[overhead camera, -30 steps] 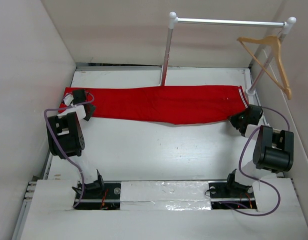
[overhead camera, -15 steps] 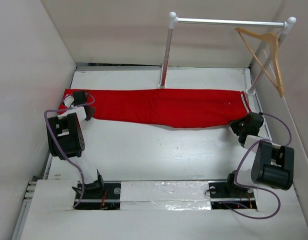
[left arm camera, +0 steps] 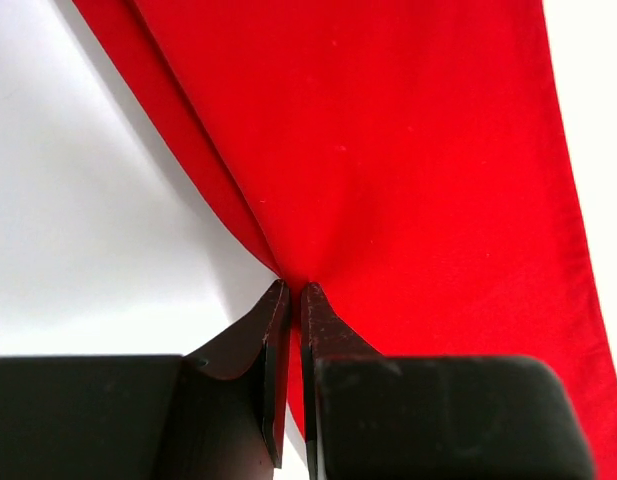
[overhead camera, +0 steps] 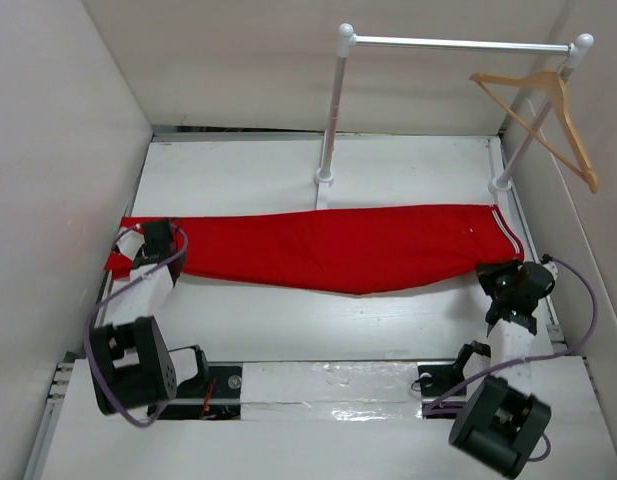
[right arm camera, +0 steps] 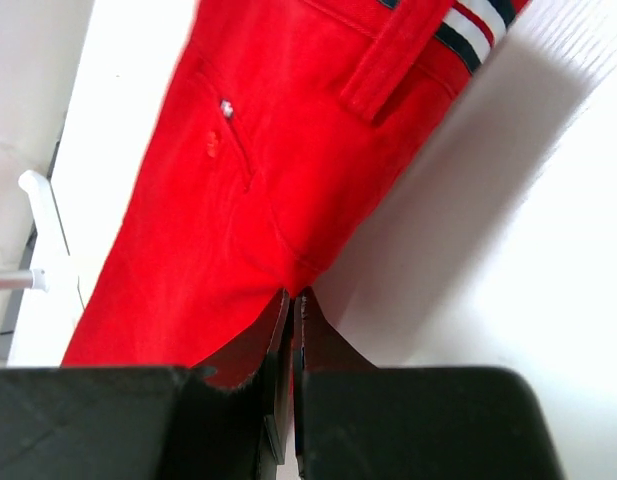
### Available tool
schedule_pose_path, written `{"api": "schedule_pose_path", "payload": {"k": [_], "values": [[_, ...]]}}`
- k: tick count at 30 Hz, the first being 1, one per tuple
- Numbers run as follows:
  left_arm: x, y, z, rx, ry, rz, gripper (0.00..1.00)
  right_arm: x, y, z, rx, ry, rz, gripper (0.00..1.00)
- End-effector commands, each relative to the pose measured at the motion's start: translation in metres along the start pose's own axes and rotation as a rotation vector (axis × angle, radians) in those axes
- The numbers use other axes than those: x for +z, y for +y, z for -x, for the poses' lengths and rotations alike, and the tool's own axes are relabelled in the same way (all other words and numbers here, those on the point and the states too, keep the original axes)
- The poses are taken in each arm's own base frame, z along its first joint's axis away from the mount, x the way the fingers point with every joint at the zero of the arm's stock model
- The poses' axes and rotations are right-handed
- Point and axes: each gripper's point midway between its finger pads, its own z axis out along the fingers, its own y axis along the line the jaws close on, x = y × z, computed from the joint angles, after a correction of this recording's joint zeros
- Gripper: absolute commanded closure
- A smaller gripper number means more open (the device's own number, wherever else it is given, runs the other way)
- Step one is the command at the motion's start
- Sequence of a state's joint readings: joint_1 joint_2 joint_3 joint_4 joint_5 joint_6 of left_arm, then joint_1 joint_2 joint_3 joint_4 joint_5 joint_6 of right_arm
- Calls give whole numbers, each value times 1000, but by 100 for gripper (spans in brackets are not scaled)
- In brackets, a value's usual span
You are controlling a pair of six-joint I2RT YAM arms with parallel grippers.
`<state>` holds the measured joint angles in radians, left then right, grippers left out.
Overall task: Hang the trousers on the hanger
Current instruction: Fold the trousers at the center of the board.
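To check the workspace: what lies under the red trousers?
White table shows all around the trousers, so they lie on it. The left gripper and right gripper pinch their near edge. Anything beneath the cloth is covered.

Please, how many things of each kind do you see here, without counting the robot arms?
trousers: 1
hanger: 1
clothes rail: 1
Total: 3
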<state>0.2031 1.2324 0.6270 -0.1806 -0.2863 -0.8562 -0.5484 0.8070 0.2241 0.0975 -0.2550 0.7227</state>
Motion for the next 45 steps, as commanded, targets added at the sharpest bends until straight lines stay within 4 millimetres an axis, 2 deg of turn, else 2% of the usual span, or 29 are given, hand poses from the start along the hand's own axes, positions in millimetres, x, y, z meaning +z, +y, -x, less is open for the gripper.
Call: {"api": "schedule_pose_path", "payload": {"k": [1, 3, 4, 6, 7, 8, 10, 13, 14, 16, 18, 19, 21, 22, 23, 25, 26, 27, 28, 29, 31, 32, 34, 35, 37, 39, 41, 43, 45], "values": [[-18, 14, 18, -74, -105, 0, 100, -21, -2, 13, -79, -62, -1, 100], [-29, 10, 25, -77, -131, -41, 100, -33, -6, 12, -97, -55, -26, 98], [-33, 5, 26, -72, -129, -71, 100, -36, -5, 15, -102, -72, -20, 83], [-40, -4, 31, -61, -128, -110, 81, -40, -3, 16, -99, -99, -4, 59], [-42, -8, 32, -49, -128, -127, 74, -40, -4, 16, -93, -101, -6, 37], [-45, -14, 33, -47, -118, -154, 69, -38, -6, 16, -84, -100, -16, 28], [-53, -25, 38, -32, -128, -200, 67, -34, -11, 20, -62, -101, -49, 18], [-80, -61, 35, 18, -153, -356, 67, -23, -21, 22, -15, -75, -96, 15], [-90, -75, 36, 27, -163, -415, 68, -20, -25, 29, -3, -94, -104, 15], [-112, -100, 20, 75, -142, -520, 83, -13, -37, 27, 36, -67, -141, 15], [-129, -120, 10, 101, -130, -593, 100, -8, -43, 38, 64, -96, -146, 16], [-143, -133, -8, 144, -100, -644, 100, -4, -50, 35, 85, -75, -167, 18], [-158, -150, -23, 176, -103, -691, 100, 1, -53, 38, 89, -72, -166, 21], [-176, -159, -51, 233, -68, -750, 100, 4, -56, 38, 98, -59, -182, 25], [-184, -163, -58, 246, -86, -758, 100, 6, -54, 43, 100, -73, -174, 30], [-195, -171, -86, 296, -71, -793, 100, 10, -54, 45, 112, -73, -172, 45], [-210, -171, -113, 351, -40, -838, 100, 12, -54, 49, 107, -84, -169, 51], [-209, -171, -123, 375, -54, -832, 100, 14, -52, 49, 100, -86, -156, 63], [-210, -169, -134, 403, -50, -836, 100, 14, -51, 49, 93, -85, -147, 89], [-210, -164, -148, 438, -44, -837, 100, 14, -43, 56, 73, -108, -115, 97], [-202, -157, -163, 474, -38, -821, 100, 9, -30, 51, 52, -108, -33, 100], [-194, -149, -171, 493, -34, -805, 100, 8, -14, 48, 18, -110, 30, 100], [-192, -143, -182, 513, -25, -810, 100, -6, 24, 48, -71, -133, 154, 100], [-187, -137, -184, 524, -34, -799, 100, -11, 47, 27, -120, -72, 219, 100], [-187, -132, -192, 539, -40, -804, 100, -31, 88, 28, -215, -116, 316, 100], [-182, -126, -198, 558, -48, -789, 100, -46, 118, 5, -273, -74, 384, 100], [-183, -119, -208, 574, -43, -788, 100, -65, 148, 0, -308, -65, 462, 100], [-181, -112, -221, 606, -31, -780, 100, -76, 172, -21, -340, 2, 531, 100], [-178, -104, -235, 630, -20, -769, 100, -90, 198, -21, -354, 8, 578, 100]]}}
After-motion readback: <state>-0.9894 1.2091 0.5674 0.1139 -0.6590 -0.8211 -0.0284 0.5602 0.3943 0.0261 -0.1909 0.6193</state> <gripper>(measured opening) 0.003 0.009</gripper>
